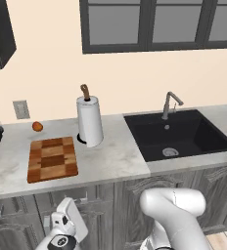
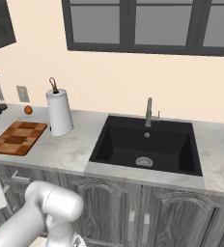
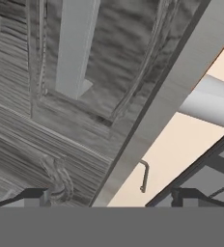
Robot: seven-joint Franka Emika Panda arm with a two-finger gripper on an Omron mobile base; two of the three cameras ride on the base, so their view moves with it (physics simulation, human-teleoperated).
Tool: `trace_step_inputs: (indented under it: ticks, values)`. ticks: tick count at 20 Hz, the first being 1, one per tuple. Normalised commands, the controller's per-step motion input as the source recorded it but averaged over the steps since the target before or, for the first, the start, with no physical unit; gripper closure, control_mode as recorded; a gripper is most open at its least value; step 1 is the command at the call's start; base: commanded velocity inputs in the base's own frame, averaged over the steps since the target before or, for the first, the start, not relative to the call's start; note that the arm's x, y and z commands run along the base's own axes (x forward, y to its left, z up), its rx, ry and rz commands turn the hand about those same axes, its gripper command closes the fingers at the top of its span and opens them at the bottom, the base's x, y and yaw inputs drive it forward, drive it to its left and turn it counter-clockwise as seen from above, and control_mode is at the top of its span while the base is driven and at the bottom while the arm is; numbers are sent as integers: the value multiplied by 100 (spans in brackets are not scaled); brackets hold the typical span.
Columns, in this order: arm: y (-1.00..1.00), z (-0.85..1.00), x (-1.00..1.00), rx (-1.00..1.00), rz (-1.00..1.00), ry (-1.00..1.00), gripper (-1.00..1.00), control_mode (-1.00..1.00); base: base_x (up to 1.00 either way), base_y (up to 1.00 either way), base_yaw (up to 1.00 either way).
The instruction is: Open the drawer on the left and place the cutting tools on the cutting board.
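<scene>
Gripper (image 3: 106,195) spread wide, holding nothing, close against the dark-grey drawer (image 3: 92,62) front; its pale bar handle (image 3: 74,48) lies just ahead of the fingertips (image 3: 34,197), untouched. Drawer shut. Cutting board (image 1: 52,158) on the counter (image 1: 113,158) above the hand.

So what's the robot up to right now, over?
Gripper open, empty, close up against the drawer front by its pale handle. Drawer shut. Cutting board bare on the counter. Nothing blocking.
</scene>
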Motion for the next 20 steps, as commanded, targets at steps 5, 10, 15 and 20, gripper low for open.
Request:
trace_step_inputs:
  ticks: [5,10,15,20]
  values:
    - [0,0,0,0,0,0,-100,-100,0,0,0]
    - [5,-5,0,0,0,-1,-100,-100,0,0,0]
    - [12,-8,0,0,0,-2,-100,-100,0,0,0]
    - [13,-27,11,1,0,-2,-100,-100,0,0,0]
